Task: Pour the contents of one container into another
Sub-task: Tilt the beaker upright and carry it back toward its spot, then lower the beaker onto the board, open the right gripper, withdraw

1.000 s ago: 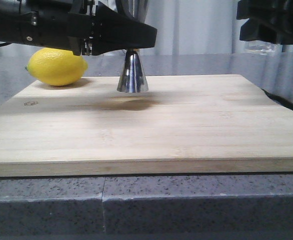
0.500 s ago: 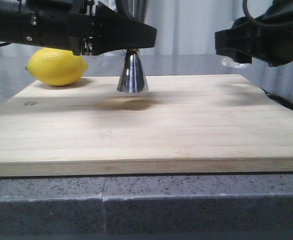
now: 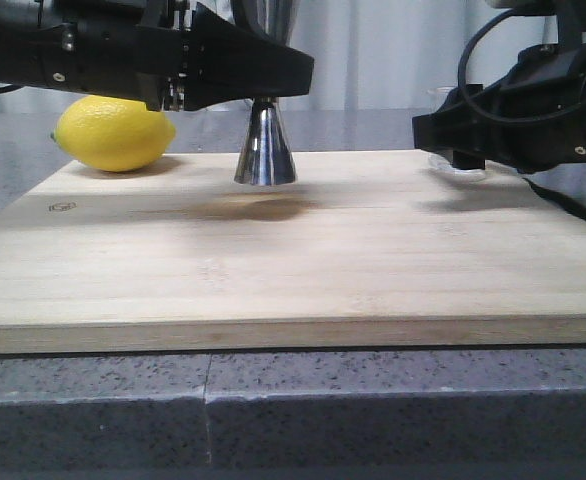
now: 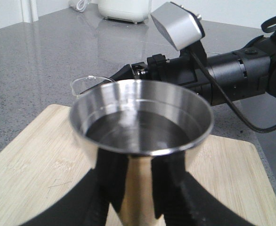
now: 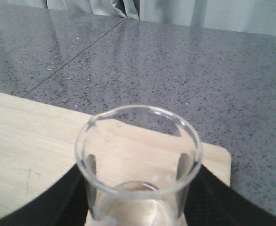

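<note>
Soft daylight is glaring off the steel cup [image 4: 140, 120]; its blurred shadow is lying on the board [image 3: 273, 250] below it.

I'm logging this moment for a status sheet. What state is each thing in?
Shiny steel hourglass jigger: upright above the board, gripped at the waist, liquid in its top cup.
Small clear glass beaker: upright, held, looks nearly empty.
Left gripper: shut on the jigger.
Right gripper: shut on the beaker.
Yellow lemon: lying loose on the board.
Wooden cutting board: flat on the counter.

left claw [image 3: 258, 85] hides jigger's [image 3: 265, 150] waist.
</note>
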### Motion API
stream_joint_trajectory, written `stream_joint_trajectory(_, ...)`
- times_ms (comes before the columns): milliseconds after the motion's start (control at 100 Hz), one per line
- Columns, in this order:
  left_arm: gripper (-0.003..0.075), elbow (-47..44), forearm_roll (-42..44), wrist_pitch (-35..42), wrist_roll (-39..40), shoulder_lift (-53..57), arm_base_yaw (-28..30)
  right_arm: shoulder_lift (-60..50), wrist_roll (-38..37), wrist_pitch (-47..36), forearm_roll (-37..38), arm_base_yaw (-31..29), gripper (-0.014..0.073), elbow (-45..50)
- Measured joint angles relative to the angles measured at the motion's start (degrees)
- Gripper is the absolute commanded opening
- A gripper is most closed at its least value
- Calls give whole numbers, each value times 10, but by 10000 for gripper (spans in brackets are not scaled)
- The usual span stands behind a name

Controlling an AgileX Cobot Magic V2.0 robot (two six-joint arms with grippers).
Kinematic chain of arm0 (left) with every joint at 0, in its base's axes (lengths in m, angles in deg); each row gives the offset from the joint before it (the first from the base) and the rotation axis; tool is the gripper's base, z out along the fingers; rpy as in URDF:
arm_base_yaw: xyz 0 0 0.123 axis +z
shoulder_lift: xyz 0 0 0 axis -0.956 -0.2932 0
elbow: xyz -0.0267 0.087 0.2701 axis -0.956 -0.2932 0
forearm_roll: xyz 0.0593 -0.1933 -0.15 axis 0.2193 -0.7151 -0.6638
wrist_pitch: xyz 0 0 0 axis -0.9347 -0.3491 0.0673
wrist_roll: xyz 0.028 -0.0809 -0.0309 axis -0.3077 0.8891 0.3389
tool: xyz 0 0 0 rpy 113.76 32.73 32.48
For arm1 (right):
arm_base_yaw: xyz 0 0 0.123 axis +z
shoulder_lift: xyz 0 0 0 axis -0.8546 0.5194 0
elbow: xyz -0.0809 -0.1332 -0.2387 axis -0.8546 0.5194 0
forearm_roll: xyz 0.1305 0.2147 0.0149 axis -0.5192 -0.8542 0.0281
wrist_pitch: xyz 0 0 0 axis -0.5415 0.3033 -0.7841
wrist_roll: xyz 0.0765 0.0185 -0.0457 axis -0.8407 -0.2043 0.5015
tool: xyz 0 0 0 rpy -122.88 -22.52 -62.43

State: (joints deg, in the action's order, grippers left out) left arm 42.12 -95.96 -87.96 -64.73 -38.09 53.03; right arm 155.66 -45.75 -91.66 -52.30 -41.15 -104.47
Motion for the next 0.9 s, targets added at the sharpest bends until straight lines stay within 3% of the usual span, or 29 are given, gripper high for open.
stream_joint_trajectory(150, 199, 0, 0, 0, 0, 0, 0, 0, 0, 0, 1, 0, 429, 0)
stream_joint_trajectory(510, 199, 0, 0, 0, 0, 0, 0, -8, 0, 17, 1, 0, 515, 0)
stream_joint_trajectory(630, 199, 0, 0, 0, 0, 0, 0, -39, 0, 79, 1, 0, 515, 0)
stream_joint_trajectory(900, 199, 0, 0, 0, 0, 0, 0, -153, -9, 314, 1, 0, 513, 0)
